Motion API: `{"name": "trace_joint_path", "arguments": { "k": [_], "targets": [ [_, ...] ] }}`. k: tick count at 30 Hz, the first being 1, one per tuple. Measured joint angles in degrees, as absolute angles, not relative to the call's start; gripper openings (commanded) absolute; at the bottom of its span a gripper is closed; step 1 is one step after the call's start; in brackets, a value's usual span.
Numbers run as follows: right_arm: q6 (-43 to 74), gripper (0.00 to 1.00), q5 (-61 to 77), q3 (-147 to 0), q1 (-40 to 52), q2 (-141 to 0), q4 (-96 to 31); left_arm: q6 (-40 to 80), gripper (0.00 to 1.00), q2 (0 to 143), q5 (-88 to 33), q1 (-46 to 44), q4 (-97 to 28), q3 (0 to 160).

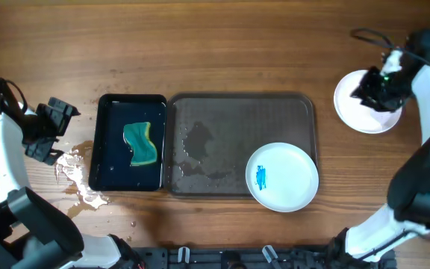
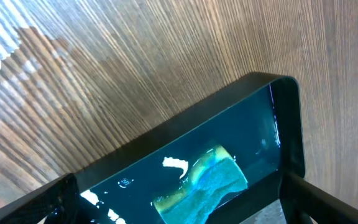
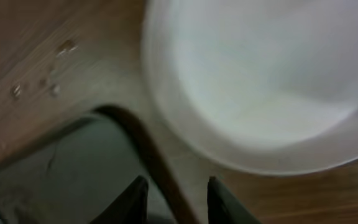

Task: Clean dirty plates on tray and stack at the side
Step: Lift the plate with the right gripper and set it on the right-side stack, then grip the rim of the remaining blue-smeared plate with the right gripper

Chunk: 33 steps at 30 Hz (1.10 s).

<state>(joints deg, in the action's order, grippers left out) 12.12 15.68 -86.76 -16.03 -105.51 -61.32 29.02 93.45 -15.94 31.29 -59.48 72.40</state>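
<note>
The left gripper hangs beside the black tray holding a sponge. Its jaws are wide apart and empty, and the fingertips show at the lower edges of the wrist view. A smeared plate overhangs the grey tray at its near-right corner. The right gripper partly hides a second plate off the tray; in the blurred wrist view its jaws are narrowly parted and grip nothing.

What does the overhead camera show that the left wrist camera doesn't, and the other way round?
Only the overhead view shows most of the grey tray, the blue-smeared plate on its corner, and a second white plate under the right gripper. Only the left wrist view shows white patches on the liquid beside the sponge; foam or glare, I cannot tell. Both show the black tray, that green sponge and the wooden table.
</note>
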Motion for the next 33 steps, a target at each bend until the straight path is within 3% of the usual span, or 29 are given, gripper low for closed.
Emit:
{"name": "trace_joint_path", "arguments": {
  "k": [5,9,13,14,16,18,22,28,29,30,33],
  "targets": [
    [14.3,0.33,12.8,-87.2,-3.0,-96.4,-74.5,29.0,1.00,93.4,-15.9,28.2,-58.7,72.4],
    [19.1,0.32,11.3,-78.1,1.4,-95.1,-75.0,29.0,1.00,93.4,-15.7,26.5,-58.7,72.4],
    [25.6,0.42,10.8,-64.5,3.3,-85.9,-74.1,29.0,1.00,93.4,-14.8,25.2,-57.8,72.4],
    [26.2,0.39,10.8,-62.4,3.5,-83.3,-74.3,29.0,1.00,93.4,-14.9,25.0,-57.8,72.4],
    [28.1,0.21,10.6,-57.5,3.6,-77.3,-75.4,29.0,1.00,93.4,-14.9,24.7,-57.6,72.4],
    [29.8,0.20,10.5,-53.7,3.6,-74.7,-75.2,29.0,1.00,93.4,-14.9,24.5,-57.5,72.4],
    [32.9,0.33,12.3,-42.0,3.6,-72.6,-69.9,29.0,1.00,93.4,-14.7,24.5,-57.5,72.4],
    [38.0,0.38,15.3,-33.6,3.6,-72.5,-58.8,29.0,1.00,93.4,-14.7,24.5,-57.5,72.4],
    [38.8,0.27,15.4,-33.6,3.6,-72.5,-57.0,29.0,1.00,93.4,-14.7,24.5,-57.5,72.4],
    [39.2,0.04,15.5,-33.5,3.6,-72.5,-55.5,29.0,1.00,93.4,-14.7,24.5,-57.5,72.4],
    [39.4,0.04,16.0,-33.4,3.6,-73.3,-48.9,29.0,1.00,93.4,-14.7,24.5,-57.5,72.4]
  ]
}}
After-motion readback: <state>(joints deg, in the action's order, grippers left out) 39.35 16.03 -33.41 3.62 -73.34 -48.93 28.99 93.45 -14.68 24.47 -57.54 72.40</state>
